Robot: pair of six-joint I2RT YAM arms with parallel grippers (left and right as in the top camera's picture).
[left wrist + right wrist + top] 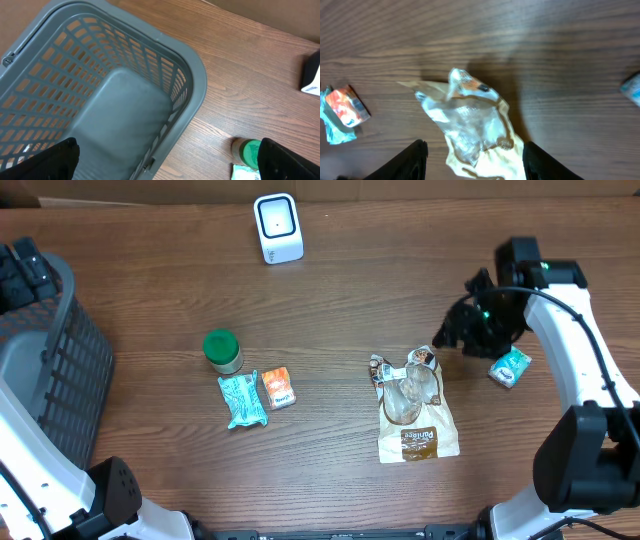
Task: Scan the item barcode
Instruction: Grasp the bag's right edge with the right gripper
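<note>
A crumpled clear-and-tan snack bag [415,415] lies flat on the wooden table right of centre. My right gripper [447,335] hovers just behind and to the right of it. In the right wrist view the bag [470,120] shows below the right gripper [475,165], whose dark fingers [412,160] stand apart on either side and grip nothing. The white barcode scanner [277,227] stands at the back of the table. My left gripper [167,165] hangs wide open over the rim of the grey basket [195,85], holding nothing.
A green-lidded jar [222,350], a teal packet [243,400] and an orange packet [279,388] lie left of centre. A small teal pack [510,366] sits beside the right arm. The basket [60,380] fills the left edge.
</note>
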